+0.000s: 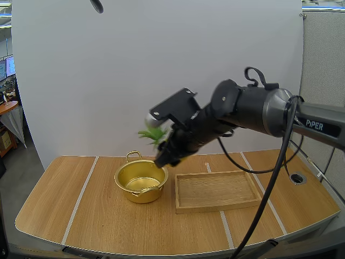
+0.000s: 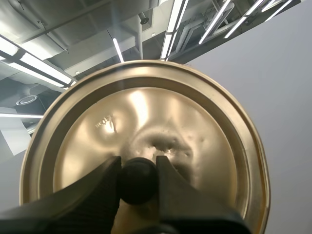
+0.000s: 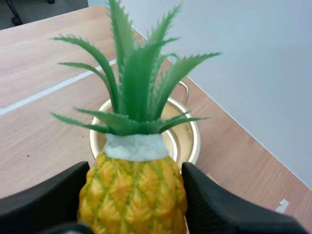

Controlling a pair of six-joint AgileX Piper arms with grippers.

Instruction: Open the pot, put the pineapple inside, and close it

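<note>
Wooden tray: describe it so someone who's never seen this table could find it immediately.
On the wooden table, look just right of the gold pot. The wooden tray lies flat there: shallow, rectangular and bare, where the pot is round, shiny and has handles.

— Any lettering logged?
— One entry: "PiPER", white, stood on the right arm [image 1: 318, 125], on its dark link. A stamped mark on the lid [image 2: 146, 112], on its top, was too faint to read.

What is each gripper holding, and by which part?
Left gripper pinches the lid by its black knob; right gripper grips the pineapple by its yellow body, below the crown.
</note>
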